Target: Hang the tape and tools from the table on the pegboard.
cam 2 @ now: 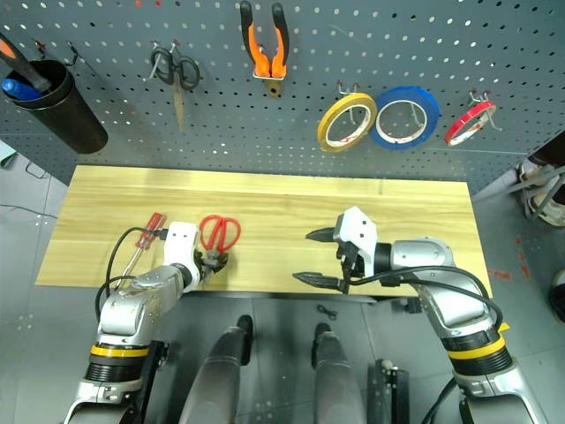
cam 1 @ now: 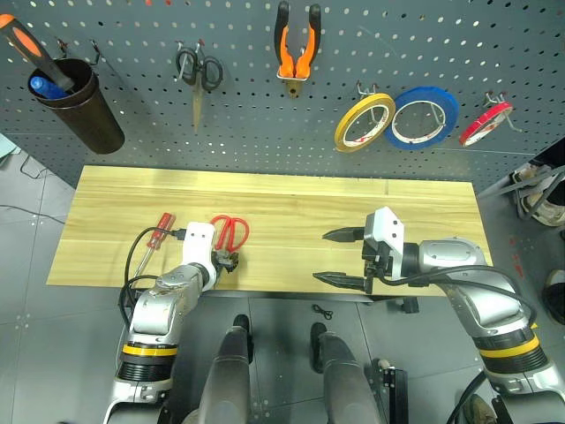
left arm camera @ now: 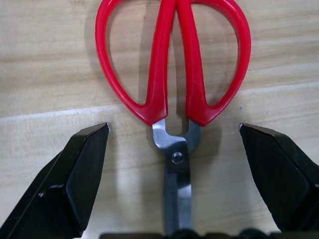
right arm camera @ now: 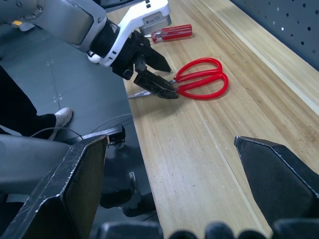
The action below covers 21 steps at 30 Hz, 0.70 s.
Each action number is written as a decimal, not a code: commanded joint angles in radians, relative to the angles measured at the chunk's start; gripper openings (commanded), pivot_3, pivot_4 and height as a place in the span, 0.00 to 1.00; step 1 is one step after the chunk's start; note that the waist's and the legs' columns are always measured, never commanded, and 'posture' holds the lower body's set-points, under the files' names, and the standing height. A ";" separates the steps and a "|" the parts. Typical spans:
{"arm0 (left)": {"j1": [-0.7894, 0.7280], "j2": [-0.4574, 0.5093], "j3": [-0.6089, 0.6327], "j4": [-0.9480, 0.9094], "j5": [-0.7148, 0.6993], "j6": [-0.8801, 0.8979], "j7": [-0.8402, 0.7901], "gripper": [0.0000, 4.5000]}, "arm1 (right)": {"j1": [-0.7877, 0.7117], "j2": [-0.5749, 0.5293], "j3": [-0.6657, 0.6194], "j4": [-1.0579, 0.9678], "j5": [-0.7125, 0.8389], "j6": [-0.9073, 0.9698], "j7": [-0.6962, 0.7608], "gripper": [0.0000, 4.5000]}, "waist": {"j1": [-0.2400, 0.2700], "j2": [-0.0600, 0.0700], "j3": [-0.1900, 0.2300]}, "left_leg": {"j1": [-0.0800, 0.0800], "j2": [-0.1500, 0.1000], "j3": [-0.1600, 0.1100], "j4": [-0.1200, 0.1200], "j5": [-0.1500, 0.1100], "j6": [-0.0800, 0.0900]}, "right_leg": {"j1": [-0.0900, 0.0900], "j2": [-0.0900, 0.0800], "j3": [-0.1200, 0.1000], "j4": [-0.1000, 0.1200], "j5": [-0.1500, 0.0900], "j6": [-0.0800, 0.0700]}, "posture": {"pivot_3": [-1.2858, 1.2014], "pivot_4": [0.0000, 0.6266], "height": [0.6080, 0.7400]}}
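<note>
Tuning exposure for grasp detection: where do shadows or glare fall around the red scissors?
Left wrist view: red scissors cast a soft shadow on the table; the blades catch a dull sheen. Right wrist view: a faint shadow under the left gripper.

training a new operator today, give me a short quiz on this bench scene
1. True or false: the red-handled scissors already hang on the pegboard.
2. Which task tool lies just left of the left gripper? A red-handled screwdriver B pliers C red tape
3. Fill in: the left gripper's jaws stand ___ on either side of the scissors' pivot.

Key: 1 false, they lie on the table. 2 A, the red-handled screwdriver. 3 open.
</note>
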 commanded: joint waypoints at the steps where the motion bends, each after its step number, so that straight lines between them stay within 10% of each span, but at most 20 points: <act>1: 0.061 -0.030 0.016 -0.024 -0.004 0.111 0.027 0.70 | 0.005 0.000 -0.014 -0.041 0.011 0.003 -0.004 1.00 | -0.008 0.000 0.000 | 0.002 0.000 0.000 0.000 0.000 0.000 | 0.002 0.000 0.000 0.000 0.000 0.000 | 0.53 0.66 1.00; 7: 0.070 -0.025 0.005 -0.046 0.008 0.132 0.016 0.05 | -0.003 0.005 -0.016 -0.035 0.013 0.004 -0.017 1.00 | -0.021 0.000 0.000 | 0.005 0.000 0.000 0.000 0.000 0.000 | 0.005 0.000 0.000 0.000 0.000 0.000 | 0.54 0.65 1.00; 21: 0.087 0.049 0.045 -0.227 -0.060 0.006 -0.125 0.04 | -0.030 0.016 -0.065 -0.093 0.036 0.010 -0.069 1.00 | -0.025 0.000 -0.001 | 0.003 0.000 0.000 0.000 0.000 0.000 | 0.003 0.000 0.000 -0.001 0.000 0.000 | 0.55 0.59 1.00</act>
